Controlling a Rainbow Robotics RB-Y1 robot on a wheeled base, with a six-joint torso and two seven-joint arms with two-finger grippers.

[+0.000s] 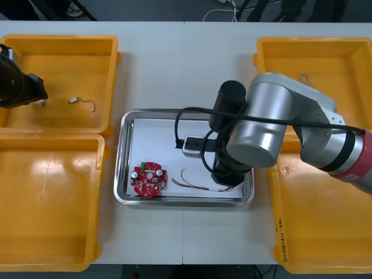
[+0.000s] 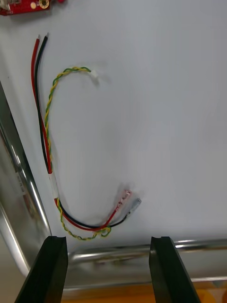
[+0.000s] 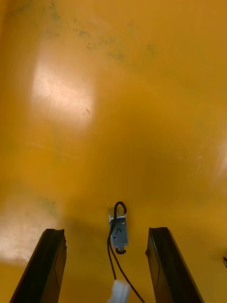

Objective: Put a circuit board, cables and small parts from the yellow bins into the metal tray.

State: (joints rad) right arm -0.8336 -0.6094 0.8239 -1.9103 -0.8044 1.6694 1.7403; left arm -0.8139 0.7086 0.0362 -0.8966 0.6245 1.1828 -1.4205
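My right gripper (image 1: pixel 224 182) hangs over the near right end of the metal tray (image 1: pixel 125 174). It stands open (image 2: pixel 108 244) just above a red, black and yellow-green cable (image 2: pixel 49 142) that lies loose on the tray's white floor. A round red circuit board (image 1: pixel 149 179) lies in the tray to the cable's left. My left gripper (image 1: pixel 32 93) is low in the far left yellow bin (image 1: pixel 110 64). It is open (image 3: pixel 106 233), with a small metal part (image 3: pixel 119 233) on a thin black cable lying on the bin floor between its fingers.
Another small part with a thin cable (image 1: pixel 78 101) lies in the far left bin. A thin cable (image 1: pixel 304 78) rests in the far right bin (image 1: pixel 261 49). The near left bin (image 1: pixel 99 192) and near right bin (image 1: pixel 278 226) flank the tray.
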